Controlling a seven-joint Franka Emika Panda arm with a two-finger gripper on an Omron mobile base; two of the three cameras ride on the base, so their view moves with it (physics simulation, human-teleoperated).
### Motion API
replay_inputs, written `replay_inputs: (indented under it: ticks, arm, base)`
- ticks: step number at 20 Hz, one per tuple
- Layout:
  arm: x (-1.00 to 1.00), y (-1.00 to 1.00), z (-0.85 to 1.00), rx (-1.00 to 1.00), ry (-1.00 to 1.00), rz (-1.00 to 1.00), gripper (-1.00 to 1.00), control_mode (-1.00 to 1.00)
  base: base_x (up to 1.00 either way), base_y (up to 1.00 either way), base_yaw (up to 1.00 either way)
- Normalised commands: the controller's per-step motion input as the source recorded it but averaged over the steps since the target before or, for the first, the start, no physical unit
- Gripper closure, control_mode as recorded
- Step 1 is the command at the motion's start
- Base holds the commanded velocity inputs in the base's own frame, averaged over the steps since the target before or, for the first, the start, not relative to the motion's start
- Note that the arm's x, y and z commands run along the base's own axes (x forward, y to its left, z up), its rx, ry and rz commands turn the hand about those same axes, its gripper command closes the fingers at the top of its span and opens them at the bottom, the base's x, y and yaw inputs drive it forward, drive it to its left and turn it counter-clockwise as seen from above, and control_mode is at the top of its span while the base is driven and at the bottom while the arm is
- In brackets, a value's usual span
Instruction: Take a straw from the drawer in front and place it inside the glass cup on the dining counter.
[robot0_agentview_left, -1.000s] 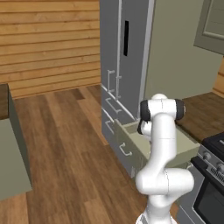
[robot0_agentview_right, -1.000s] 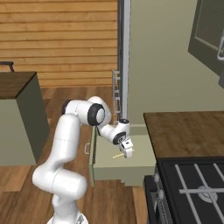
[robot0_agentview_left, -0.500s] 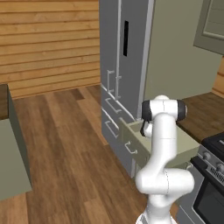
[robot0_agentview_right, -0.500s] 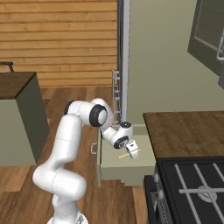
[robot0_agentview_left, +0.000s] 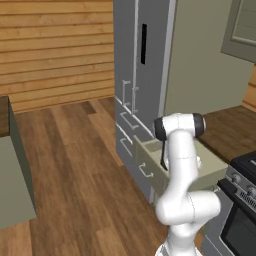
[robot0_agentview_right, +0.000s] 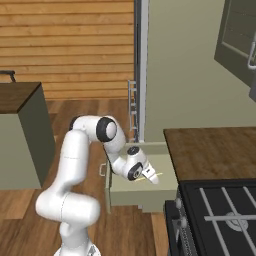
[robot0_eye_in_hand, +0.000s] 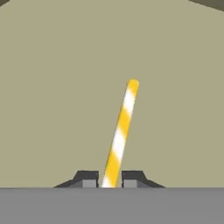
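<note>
**Tool around the straw inside the open drawer**

Reaching down into the open drawer (robot0_agentview_right: 142, 192) with the white arm bent over its near edge in the right base view. Holding the tool (robot0_agentview_right: 150, 175) low over the pale beige floor of the drawer, fingers partly closed around the straw (robot0_agentview_right: 146, 178). Showing, in the hand view, the two dark fingertips (robot0_eye_in_hand: 87, 178) standing close on either side of the straw (robot0_eye_in_hand: 121, 133), with its near end lying between them and its far end pointing away and leaning slightly to the right over the flat beige floor. Appearing there as a thin stick banded in yellow and white. Lying nearly flat in the right base view, a short yellow line poking out past the tool toward the right wall of the drawer.

Standing pulled out from the sage-green cabinet, the drawer (robot0_agentview_left: 150, 165) showing its green front and small silver handle in the left base view, with the arm's elbow blocking most of its inside. Sitting just left of a brown wood worktop (robot0_agentview_right: 215, 150) and a black stove (robot0_agentview_right: 220, 215) in the right base view. Rising behind and to the left of the drawer, a tall grey fridge (robot0_agentview_left: 140, 75) with long handles. Running along the far wall, pale wood planks, with darker wood flooring below. Showing at the left edge of the right base view, another dark wood worktop (robot0_agentview_right: 15, 95) on a sage-green base.
</note>
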Motion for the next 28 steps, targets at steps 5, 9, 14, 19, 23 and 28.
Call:
replay_inputs:
  ticks: [5, 9, 14, 19, 23, 28]
  arm:
    - [0.00, 0.20, -0.04, -0.16, 0.09, 0.00, 1.00, -1.00]
    - [0.00, 0.00, 0.69, 0.14, 0.18, 0.00, 1.00, -1.00]
    - [0.00, 0.00, 1.00, 0.32, 0.17, 0.00, 1.00, -1.00]
    - [-0.26, 0.18, 1.00, 0.18, 0.05, -0.02, 1.00, -1.00]
    - [-0.97, 0.82, 0.99, 0.05, -0.31, -0.20, 1.00, -1.00]
    - [-1.00, 0.83, 0.78, 0.03, -0.37, -0.26, 1.00, -1.00]
  base:
    - [0.00, 0.00, 0.00]
    - [0.00, 0.00, 0.00]
    - [0.00, 0.00, 0.00]
    - [0.00, 0.00, 0.00]
    - [0.00, 0.00, 0.00]
    - [0.00, 0.00, 0.00]
